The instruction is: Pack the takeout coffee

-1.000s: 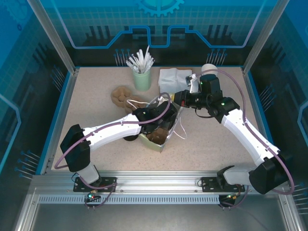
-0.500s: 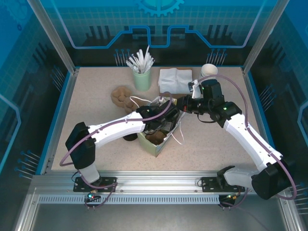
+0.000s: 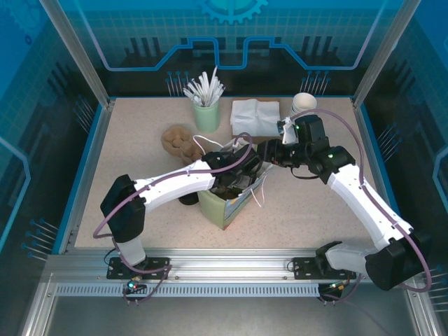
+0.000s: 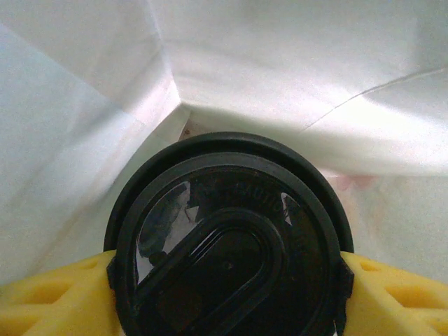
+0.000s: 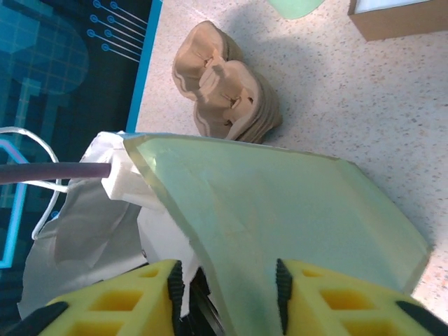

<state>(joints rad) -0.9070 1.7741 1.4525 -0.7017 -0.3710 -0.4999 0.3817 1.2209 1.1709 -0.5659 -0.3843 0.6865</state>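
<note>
Over the last second the left arm has pushed deeper into the paper bag (image 3: 218, 208), which now stands more upright near the middle of the table (image 3: 315, 203). The right arm has swung out a little beside the bag's mouth.

The left fingers (image 4: 392, 294) are clamped on either side of the takeout coffee (image 4: 227, 238), which sits inside the bag with white lining all round it. The right fingers (image 5: 119, 301) stand apart astride the bag's pale green wall and do not pinch it.

The step in hand looks to be setting the cup down. It should probably go straight down and stay level until its base rests on the bag floor, and only then be let go. The lining is slack and close, so the left fingers had best spread only slightly and lift out vertically, clear of the white cord handles.

Of the cup, the left wrist view gives a glossy round black lid with a raised oval moulding; its body is hidden beneath.
</note>
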